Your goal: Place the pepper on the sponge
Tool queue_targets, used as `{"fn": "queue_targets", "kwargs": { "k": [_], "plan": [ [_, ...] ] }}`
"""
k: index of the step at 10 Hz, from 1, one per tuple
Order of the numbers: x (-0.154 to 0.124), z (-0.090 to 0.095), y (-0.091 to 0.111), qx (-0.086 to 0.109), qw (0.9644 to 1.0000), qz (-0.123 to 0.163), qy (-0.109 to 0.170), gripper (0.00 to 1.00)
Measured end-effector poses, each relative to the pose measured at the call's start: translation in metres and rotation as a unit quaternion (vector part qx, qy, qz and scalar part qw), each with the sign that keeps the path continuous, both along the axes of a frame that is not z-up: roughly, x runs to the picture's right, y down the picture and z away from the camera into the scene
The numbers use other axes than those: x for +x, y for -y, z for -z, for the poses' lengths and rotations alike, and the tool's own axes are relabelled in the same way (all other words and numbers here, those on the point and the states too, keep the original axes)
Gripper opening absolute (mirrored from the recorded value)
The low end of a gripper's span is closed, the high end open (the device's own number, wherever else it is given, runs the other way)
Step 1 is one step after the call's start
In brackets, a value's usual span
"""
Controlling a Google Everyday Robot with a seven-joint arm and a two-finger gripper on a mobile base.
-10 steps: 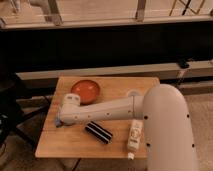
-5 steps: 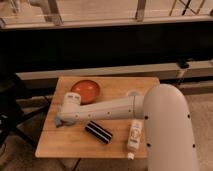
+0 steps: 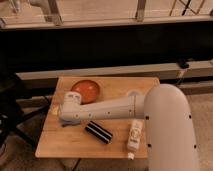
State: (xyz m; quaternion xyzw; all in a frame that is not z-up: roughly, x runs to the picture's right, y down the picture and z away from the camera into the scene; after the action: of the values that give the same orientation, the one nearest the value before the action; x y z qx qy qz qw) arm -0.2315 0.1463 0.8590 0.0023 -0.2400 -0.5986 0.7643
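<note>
My white arm reaches left across the wooden table (image 3: 75,145), and its wrist (image 3: 70,106) hangs over the table's left part. The gripper (image 3: 62,120) points down below the wrist, close to the table's left edge, mostly covered by the arm. A blue-grey patch, part of the gripper (image 3: 71,122), shows just under the wrist. A small yellow patch, apparently the pepper, shows just left of the wrist.
A large orange-red bowl (image 3: 85,90) sits at the back left, just behind the wrist. A black block with white stripes (image 3: 98,132) lies in front of the arm. A white bottle (image 3: 134,136) lies near the front right edge. My arm's bulky shoulder (image 3: 167,130) covers the table's right side.
</note>
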Motion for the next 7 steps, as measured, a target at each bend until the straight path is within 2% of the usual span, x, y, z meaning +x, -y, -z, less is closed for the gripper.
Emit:
{"fn": "queue_targets", "kwargs": {
  "k": [4, 7],
  "plan": [
    [0.0037, 0.0009, 0.0015, -0.002, 1.0, -0.002, -0.001, 0.8],
    [0.0066, 0.0093, 0.0062, 0.0, 1.0, -0.004, 0.007, 0.8]
  ]
}}
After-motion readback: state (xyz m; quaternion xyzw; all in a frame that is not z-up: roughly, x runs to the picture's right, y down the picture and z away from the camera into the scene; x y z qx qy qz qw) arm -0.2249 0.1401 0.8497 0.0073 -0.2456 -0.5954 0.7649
